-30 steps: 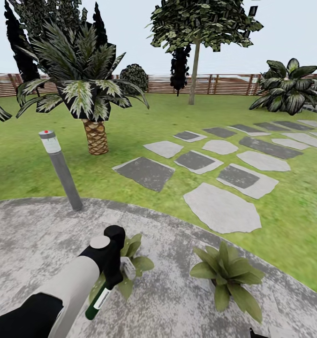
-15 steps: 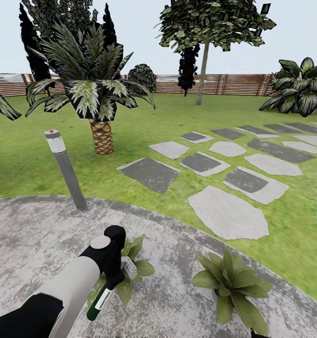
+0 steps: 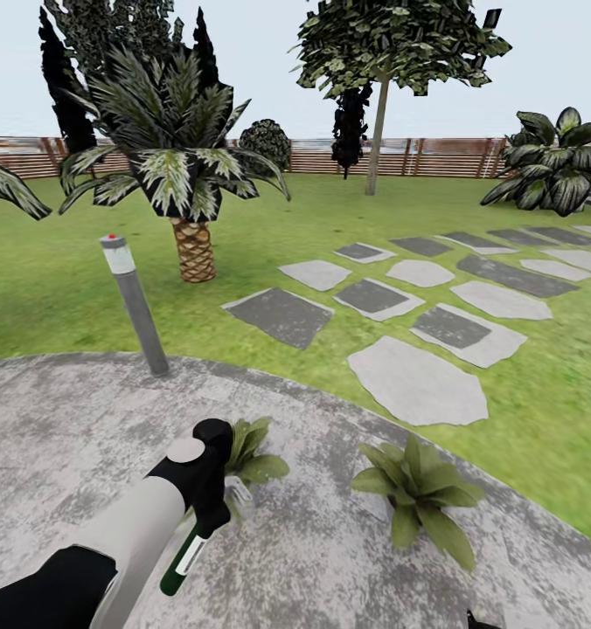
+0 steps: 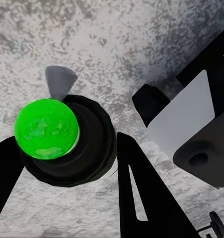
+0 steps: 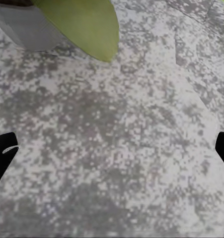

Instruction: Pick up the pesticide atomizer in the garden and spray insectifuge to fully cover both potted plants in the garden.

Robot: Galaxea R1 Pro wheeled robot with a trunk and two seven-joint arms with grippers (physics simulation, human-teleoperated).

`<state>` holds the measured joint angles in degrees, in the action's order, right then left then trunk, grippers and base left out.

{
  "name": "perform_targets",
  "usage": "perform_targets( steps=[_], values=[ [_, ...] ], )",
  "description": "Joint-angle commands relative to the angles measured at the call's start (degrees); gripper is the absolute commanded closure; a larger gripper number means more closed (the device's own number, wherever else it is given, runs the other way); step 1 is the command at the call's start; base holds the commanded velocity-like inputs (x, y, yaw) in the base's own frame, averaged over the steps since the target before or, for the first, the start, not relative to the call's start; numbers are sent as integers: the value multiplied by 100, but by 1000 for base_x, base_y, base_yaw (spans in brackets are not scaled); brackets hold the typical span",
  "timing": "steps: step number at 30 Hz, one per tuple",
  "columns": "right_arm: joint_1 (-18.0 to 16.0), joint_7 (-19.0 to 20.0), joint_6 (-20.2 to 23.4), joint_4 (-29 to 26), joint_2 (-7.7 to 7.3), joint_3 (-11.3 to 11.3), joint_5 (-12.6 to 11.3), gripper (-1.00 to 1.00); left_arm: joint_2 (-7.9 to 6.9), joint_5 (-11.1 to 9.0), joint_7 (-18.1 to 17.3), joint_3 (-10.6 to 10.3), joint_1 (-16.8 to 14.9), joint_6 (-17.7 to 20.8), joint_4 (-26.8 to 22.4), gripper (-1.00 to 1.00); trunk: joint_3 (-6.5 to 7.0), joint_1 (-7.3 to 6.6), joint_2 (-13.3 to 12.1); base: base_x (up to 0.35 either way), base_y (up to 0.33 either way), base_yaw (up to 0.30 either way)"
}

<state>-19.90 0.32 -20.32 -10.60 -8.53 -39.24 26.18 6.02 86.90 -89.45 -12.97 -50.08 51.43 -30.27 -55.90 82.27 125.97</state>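
You hold the pesticide atomizer [image 3: 184,557] clamped in your left gripper [image 3: 210,515], low over the grey paved patio [image 3: 59,437] — a carry that keeps the bottle just beside the nearer potted plant [image 3: 247,459] it is meant to treat. In the head view the bottle's long axis runs on a slant, its dark base and white label dropping toward you and to the left, its upper end hidden under the gripper. In the left wrist view the bright green tip [image 4: 46,129] sits between the two dark fingers [image 4: 141,193] with bare paving beyond it, so the nozzle seems aimed at stone, not leaves; you would likely need to swing it toward the rosette.

Further right, the second potted plant [image 3: 418,498] stands apart on the same patio, near its edge with the lawn [image 3: 540,419] — within reach of one arm's sweep, by the look of it.

Your right gripper [image 5: 112,148] hangs spread wide and empty over the paving — only the dark fingertips [image 5: 1,148] show at the frame's edges, a leaf and a grey pot [image 5: 27,29] beyond.
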Motion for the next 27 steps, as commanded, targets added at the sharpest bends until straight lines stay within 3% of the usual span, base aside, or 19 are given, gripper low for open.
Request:
perform_targets(
  steps=[1, 5, 14, 18, 27],
  values=[
    [-5, 3, -25, 6, 0, -48, 54, -100, -4, 45, -55, -12, -2, 60, -5, 100, -5, -4, 2, -281, 193, 0],
    [-5, 3, -25, 6, 0, -48, 54, -100, -43, 51, -55, -5, -2, 60, -5, 100, -5, -4, 2, -209, 244, 0],
    [-5, 3, -25, 6, -4, -48, 54, -100, -458, 39, -55, 197, -2, 60, -14, 100, -5, -4, 2, -20, 307, 0],
    [-5, 3, -25, 6, -2, -48, 54, -100, -478, 38, -55, 385, -2, 60, -180, 100, -5, -4, 2, 157, 303, 0],
    [-5, 3, -25, 6, -8, -48, 54, -100, -481, 34, -55, 424, 7, 52, -451, 100, -5, -4, 2, 104, 116, 0]
  ],
)
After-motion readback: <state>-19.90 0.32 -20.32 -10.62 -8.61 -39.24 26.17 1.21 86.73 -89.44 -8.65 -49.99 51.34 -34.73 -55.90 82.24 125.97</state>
